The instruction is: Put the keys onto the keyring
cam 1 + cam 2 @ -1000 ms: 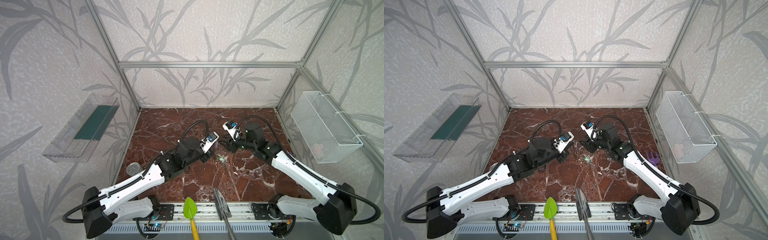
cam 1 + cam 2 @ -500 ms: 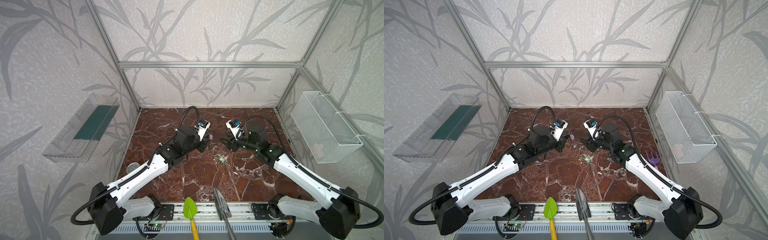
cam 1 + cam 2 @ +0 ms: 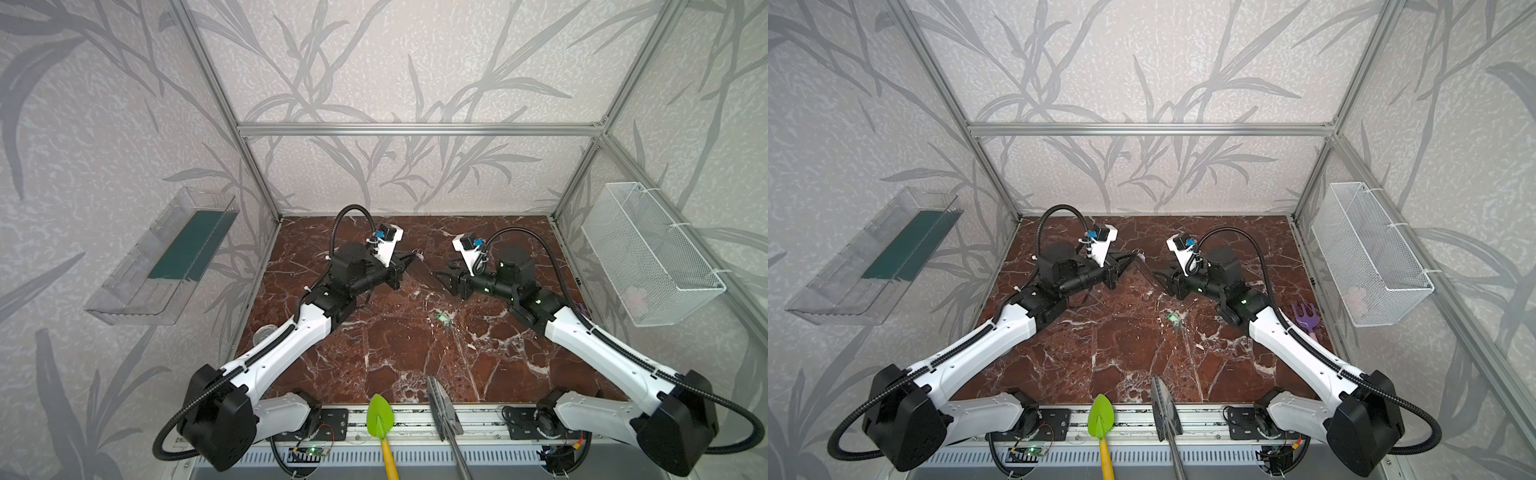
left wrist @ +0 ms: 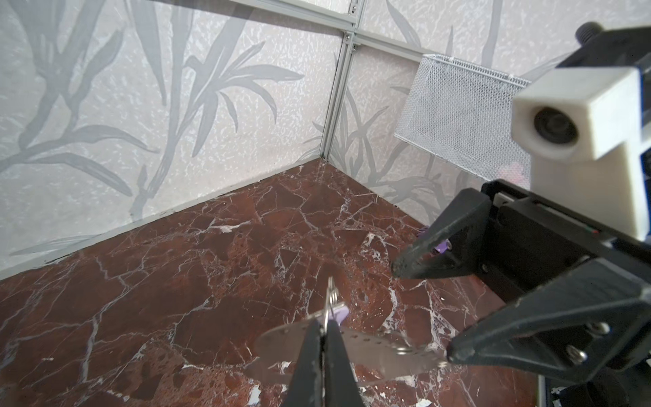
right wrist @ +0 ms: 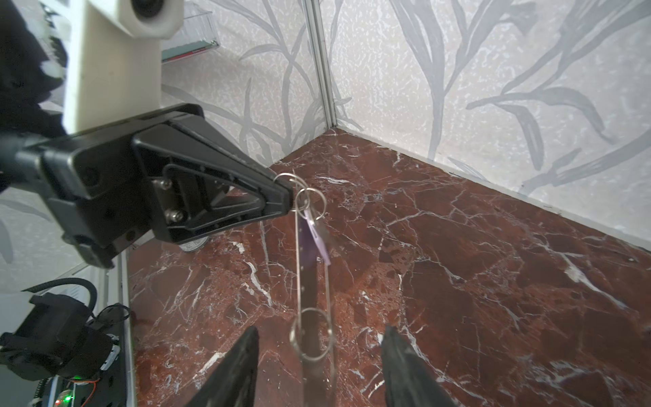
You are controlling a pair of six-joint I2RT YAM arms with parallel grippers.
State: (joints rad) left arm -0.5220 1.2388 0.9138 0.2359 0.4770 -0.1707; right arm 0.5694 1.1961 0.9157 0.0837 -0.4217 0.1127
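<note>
My left gripper (image 4: pixel 324 326) is shut on the thin metal ring (image 4: pixel 331 296) of the keyring (image 4: pixel 370 349), a flat grey tag that hangs from it above the floor. A lilac key (image 5: pixel 317 239) dangles on that ring beside the tag. My right gripper (image 5: pixel 320 329) faces it, open, its fingers on either side of the tag's lower end, where a second ring (image 5: pixel 311 352) hangs, touching neither. Both top views show the two grippers (image 3: pixel 415 259) (image 3: pixel 442 278) nearly tip to tip at mid-back. The green key (image 3: pixel 443 318) lies alone on the marble floor, nearer the front.
A round tin can (image 3: pixel 266 332) stands by the left wall and a purple rake (image 3: pixel 1304 318) lies by the right wall. A green trowel (image 3: pixel 380 419) and a grey scoop (image 3: pixel 442 411) lie at the front edge. A wire basket (image 3: pixel 648 257) hangs on the right wall.
My left arm has swung back and up, carrying the keyring with the lilac key toward the rear. My right gripper has drawn back slightly and its jaws have spread wider.
</note>
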